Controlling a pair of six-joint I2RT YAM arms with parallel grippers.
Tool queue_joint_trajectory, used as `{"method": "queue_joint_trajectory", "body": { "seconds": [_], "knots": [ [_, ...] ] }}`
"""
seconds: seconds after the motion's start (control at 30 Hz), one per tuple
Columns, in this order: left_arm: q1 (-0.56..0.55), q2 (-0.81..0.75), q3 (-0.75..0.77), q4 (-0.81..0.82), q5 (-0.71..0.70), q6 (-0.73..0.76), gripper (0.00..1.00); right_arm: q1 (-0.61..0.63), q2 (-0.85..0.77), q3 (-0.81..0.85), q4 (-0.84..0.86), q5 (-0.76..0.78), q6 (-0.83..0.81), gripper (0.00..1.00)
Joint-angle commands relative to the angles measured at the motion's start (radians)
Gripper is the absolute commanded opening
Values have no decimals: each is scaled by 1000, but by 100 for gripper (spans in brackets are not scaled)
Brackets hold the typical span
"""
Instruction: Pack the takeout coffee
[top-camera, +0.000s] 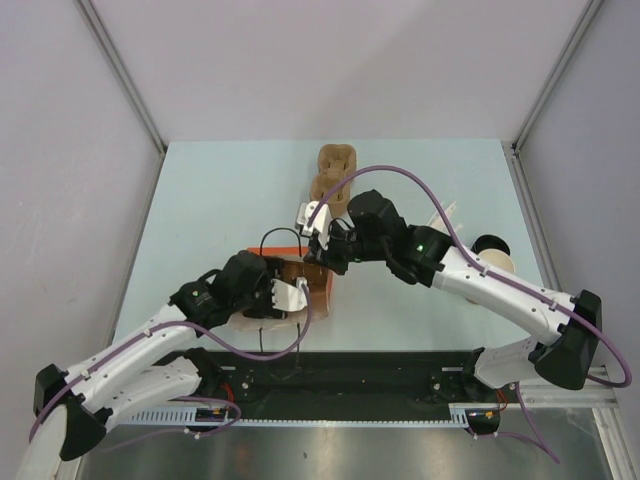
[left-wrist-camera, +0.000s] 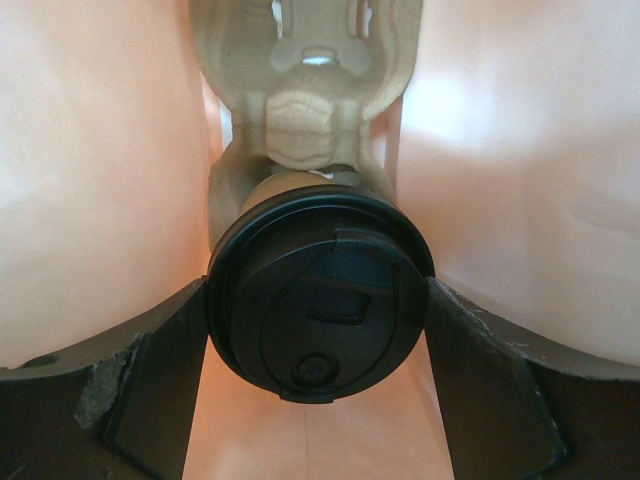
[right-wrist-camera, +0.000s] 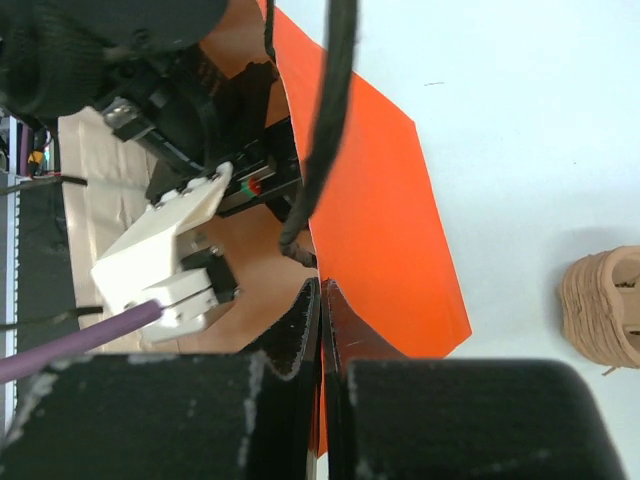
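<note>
L pincer (left-wrist-camera: 320, 325) is spread wide w/ both fingers (left-wrist-camera: 150, 380) hard against the black lid's rim, one each side, so it's gripping the takeout coffee (left-wrist-camera: 300, 270) by the lid. Lid faces straight into the L wrist cam and only a sliver of tan cup shows behind it. Cup sits right against the brown pulp carrier (left-wrist-camera: 305, 130), whose centre rib is just beyond the lid; can't tell if it's fully seated in a pocket. Pale orange walls close in on both sides there, prob the inside of the orange bag (right-wrist-camera: 380, 220). Top cam: all this is mid-bench (top-camera: 220, 190), near edge, w/ the cup itself hidden under the L arm. R pincer (right-wrist-camera: 321, 300) is closed, fingers pressed flat together, tips at the bag's edge; can't tell if it's pinching the paper. Behind it, toward the far side, is a stack of spare carriers (top-camera: 335, 170). Far R, a stack of lidless cups (top-camera: 492, 255) lies on its side beside the R arm.
</note>
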Motion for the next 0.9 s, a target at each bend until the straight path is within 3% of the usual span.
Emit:
{"method": "queue_joint_trajectory", "body": {
  "seconds": [0.0,0.13,0.57,0.87],
  "knots": [
    [71,-22,-22,74,71,55,2,1,-1,55,26,-56,-2,0],
    [124,5,-8,74,159,78,1,-21,10,55,41,-88,19,0],
    [182,152,56,48,199,110,1,-117,78,110,53,-206,101,0],
    [240,355,272,-90,277,93,2,-211,203,233,-40,-326,95,0]
  ]
}}
